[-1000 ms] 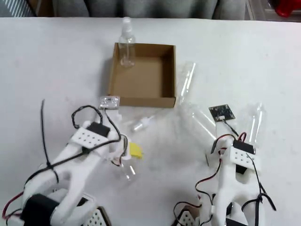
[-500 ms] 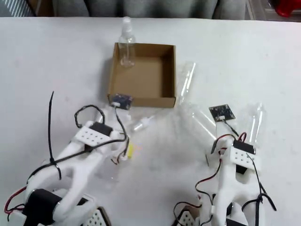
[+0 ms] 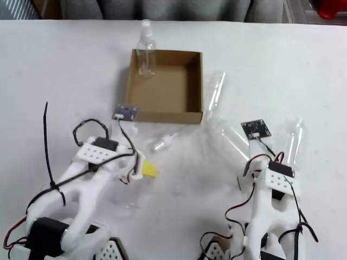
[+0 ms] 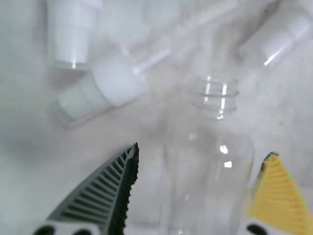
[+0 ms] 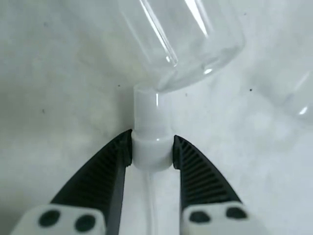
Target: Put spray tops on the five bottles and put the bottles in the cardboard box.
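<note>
On the table (image 3: 282, 59), right claw (image 5: 151, 138) pinches a spray top (image 5: 152, 152); left claw (image 4: 202, 152), apparently open, straddles a bottle (image 4: 210, 188).

Right gripper (image 5: 152, 141) clamped on white spray top (image 5: 147, 111); top's end meets clear bottle (image 5: 182, 35) on table (image 5: 58, 73).

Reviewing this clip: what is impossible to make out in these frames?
Left wrist view: base of the uncapped bottle, cut off by the frame edge.
High view: what the right gripper holds, hidden beneath its own arm.
High view: number of clear bottles lying on the table, too faint to count.
</note>
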You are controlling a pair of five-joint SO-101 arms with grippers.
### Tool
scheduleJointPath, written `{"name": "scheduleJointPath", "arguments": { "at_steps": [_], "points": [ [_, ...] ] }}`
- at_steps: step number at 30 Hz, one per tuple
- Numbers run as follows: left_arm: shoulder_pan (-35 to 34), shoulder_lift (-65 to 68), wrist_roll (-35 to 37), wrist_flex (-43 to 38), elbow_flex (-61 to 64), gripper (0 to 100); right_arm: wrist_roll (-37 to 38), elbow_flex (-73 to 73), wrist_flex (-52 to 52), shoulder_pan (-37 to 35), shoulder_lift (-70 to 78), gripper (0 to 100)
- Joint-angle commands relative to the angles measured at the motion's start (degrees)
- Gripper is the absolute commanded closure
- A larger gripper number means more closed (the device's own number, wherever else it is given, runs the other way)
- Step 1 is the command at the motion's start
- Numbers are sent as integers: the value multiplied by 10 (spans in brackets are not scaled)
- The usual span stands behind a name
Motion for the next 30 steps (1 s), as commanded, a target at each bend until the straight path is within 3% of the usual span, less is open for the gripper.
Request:
{"name": "scheduleJointPath", "arguments": {
  "at_steps": [1, 11, 22, 30],
  "points": [
    [-6, -1, 1, 37, -49, 653, 8, -4, -7, -7, -8, 983],
    [-3, 3, 5, 54, -85, 653, 8, -4, -7, -7, -8, 983],
    [0, 4, 26, 12, -77, 653, 8, -4, -7, -20, -7, 983],
    [57, 4, 33, 11, -47, 653, 8, -3, -7, -21, -7, 983]
  ]
}}
